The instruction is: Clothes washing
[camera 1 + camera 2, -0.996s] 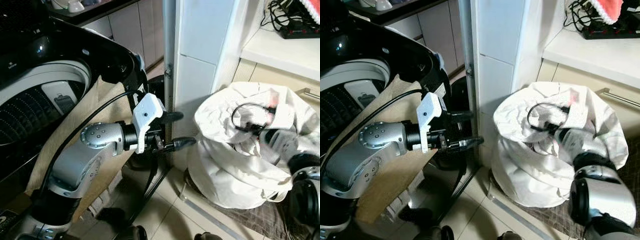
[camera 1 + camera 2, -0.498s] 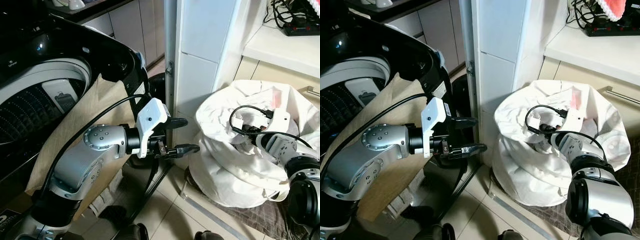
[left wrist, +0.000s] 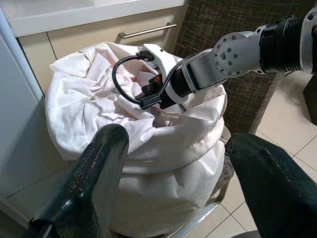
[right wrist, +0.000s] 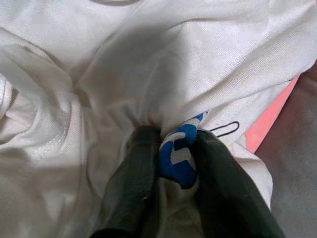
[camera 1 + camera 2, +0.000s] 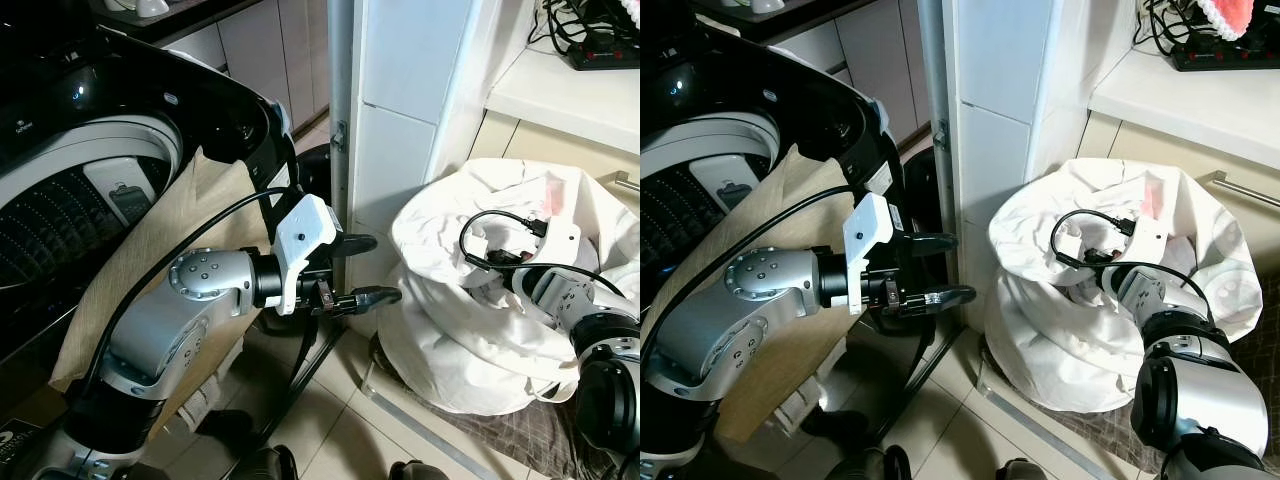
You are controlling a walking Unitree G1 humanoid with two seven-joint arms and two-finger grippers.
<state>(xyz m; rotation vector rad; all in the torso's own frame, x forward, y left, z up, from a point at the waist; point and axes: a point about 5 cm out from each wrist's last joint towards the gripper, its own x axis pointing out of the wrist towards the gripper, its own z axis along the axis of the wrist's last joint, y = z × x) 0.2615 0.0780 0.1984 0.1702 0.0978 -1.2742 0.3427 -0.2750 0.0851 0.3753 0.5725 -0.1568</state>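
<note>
The black top-loading washing machine [image 5: 90, 130] fills the robot's left side, its lid up and the ribbed drum visible, with a tan cloth [image 5: 150, 270] draped over its front edge. Past a white tiled pillar [image 5: 400, 130], on the robot's right, a white laundry bag [image 5: 470, 330] sits on the tiled floor [image 5: 340, 425] with its foot on a dark mat [image 5: 500, 440], below a cabinet with a metal handle [image 5: 1240, 190]; a pale table [image 5: 1180, 100] above carries a black power strip and cables [image 5: 1220, 45]. The bag bulges with white clothes [image 3: 99, 99], and a pink piece [image 4: 270, 116] shows at its far side. The left tool [image 5: 368, 268] hangs in the air between the washer and the bag, level with the pillar's edge, its two black fingers [image 3: 91, 173] spread wide and holding nothing. The right tool [image 4: 171, 163] is sunk into the mouth of the bag, its white wrist and looping black cable [image 5: 490, 235] above the folds; its fingers are pinching a bunch of white cloth with a blue-and-white printed patch [image 4: 178, 151] caught between them.
</note>
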